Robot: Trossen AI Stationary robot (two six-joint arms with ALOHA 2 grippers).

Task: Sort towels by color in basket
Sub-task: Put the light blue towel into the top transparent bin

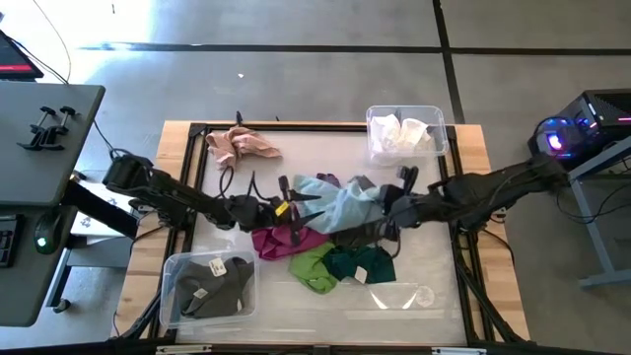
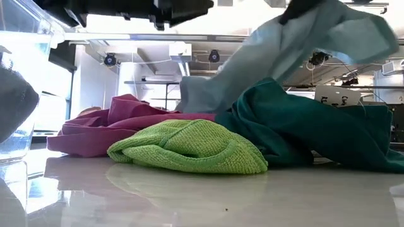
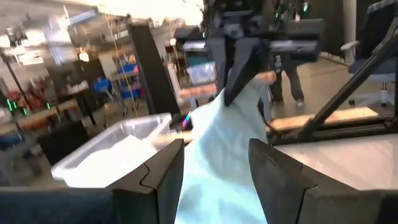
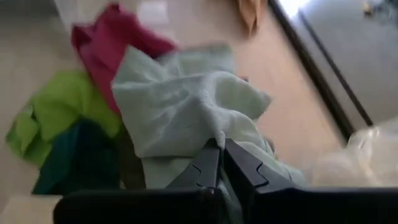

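One soft teal towel (image 4: 186,99), pinched, draped

The table's (image 1: 439,296) middle is crowded: the pale teal towel (image 1: 340,202) hangs between both grippers over the magenta (image 1: 286,240), lime (image 1: 314,268) and dark green (image 1: 360,264) towels. Bins block two corners: the grey-towel bin (image 1: 209,288) near left, the white-towel bin (image 1: 406,133) far right. Bare surface lies along the near right edge and beside the peach towel (image 1: 240,145).

Right gripper (image 4: 219,163) pinched closed mid-table — left gripper (image 3: 214,163) facing it, fingers parted.
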